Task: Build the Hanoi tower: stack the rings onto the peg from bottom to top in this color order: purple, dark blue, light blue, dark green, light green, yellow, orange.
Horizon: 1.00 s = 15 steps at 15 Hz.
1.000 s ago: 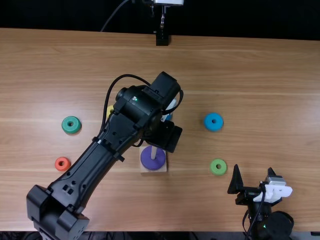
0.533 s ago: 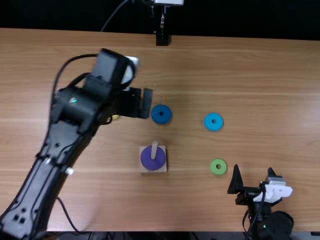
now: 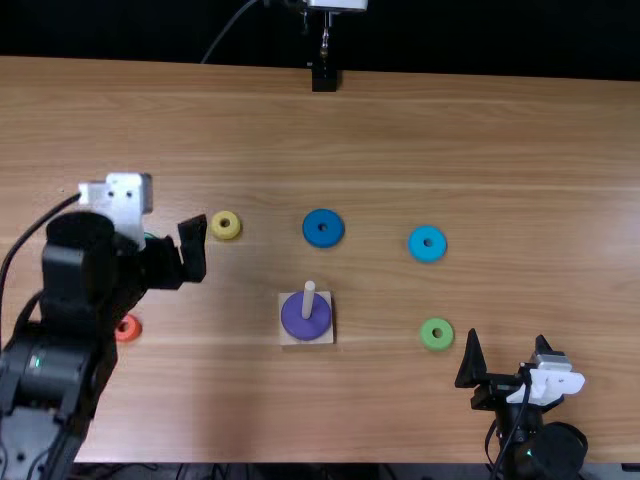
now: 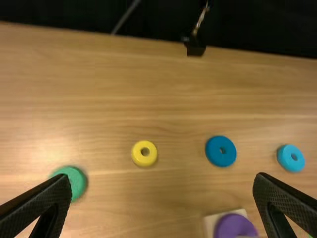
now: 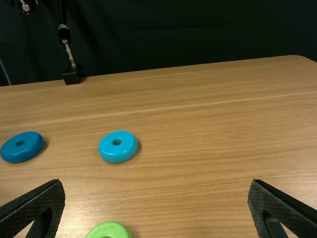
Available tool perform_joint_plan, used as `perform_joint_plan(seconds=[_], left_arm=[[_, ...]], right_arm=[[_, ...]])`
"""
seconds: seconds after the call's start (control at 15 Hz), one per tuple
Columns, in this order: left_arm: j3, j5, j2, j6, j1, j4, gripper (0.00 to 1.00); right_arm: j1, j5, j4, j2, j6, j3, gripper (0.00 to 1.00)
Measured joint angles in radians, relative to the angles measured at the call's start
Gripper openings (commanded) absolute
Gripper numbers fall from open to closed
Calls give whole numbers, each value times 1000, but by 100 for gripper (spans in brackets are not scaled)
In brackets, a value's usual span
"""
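Observation:
The purple ring (image 3: 306, 322) lies around the peg (image 3: 309, 298) on its square base. Behind it is the dark blue ring (image 3: 323, 228); farther right lie the light blue ring (image 3: 427, 244) and light green ring (image 3: 436, 334). The yellow ring (image 3: 225, 225) is left of the dark blue one. My left gripper (image 3: 192, 250) hovers at the left, partly covering the dark green and orange (image 3: 128, 328) rings. Its fingers stand open in the left wrist view (image 4: 161, 198), where the dark green ring (image 4: 74, 182) appears. At the front right, my right gripper (image 3: 507, 352) is open and holds nothing.
A black stand (image 3: 324, 78) is at the table's (image 3: 480, 110) far edge. The left arm extends along the left side, and the right arm is at the near right corner.
The left gripper has swung left from above the peg area, uncovering the dark blue and yellow rings. Both the right arm and the purple ring have kept still.

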Motion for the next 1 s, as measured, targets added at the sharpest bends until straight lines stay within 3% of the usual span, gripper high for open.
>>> perform_joint_plan(seconds=[0.2,0.33,0.6,0.8,1.0], left_arm=[[-279,-3,-289,229,42,106,100],[-479,-6,-459,293,45,184,100],[-806,-77,-787,330,53,221,100],[-920,-100,-921,311,83,226,100],[-972,-106,-994,303,82,246,100]], right_arm=[[0,1,0,0,0,0,100],[0,0,0,0,0,0,100],[0,0,0,0,-1,0,100],[0,0,0,0,0,0,100],[0,0,0,0,0,0,100]])
